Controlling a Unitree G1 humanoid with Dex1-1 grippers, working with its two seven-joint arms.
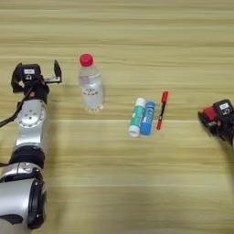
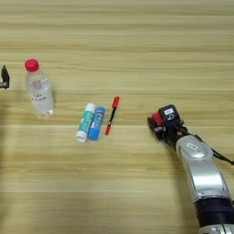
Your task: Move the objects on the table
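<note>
Bottle (image 1: 91, 87) w/ red cap stands upright at about 10 o'clock from bench (image 1: 137, 192) centre. Green tube (image 1: 136, 117) and blue tube (image 1: 147, 118) lie side by side, touching, near centre; caps toward 6 o'clock. Marker (image 1: 161, 110) lies just beside blue tube at its 3 o'clock, slightly apart, red cap end toward 12.

Red cube (image 2: 157, 119) sits at 3 o'clock from marker, well apart, between the right gripper (image 2: 160, 124) fingers. Gripper is closing around cube, black fingers on either side. Right arm comes in from 5 o'clock, forearm angled toward 11, gripper low at bench.

Left gripper (image 1: 37, 77) at 9 o'clock from bottle, near but apart. Fingers spread wide, holding nothing. Left arm runs up from 7 o'clock, forearm pointing roughly to 12.
</note>
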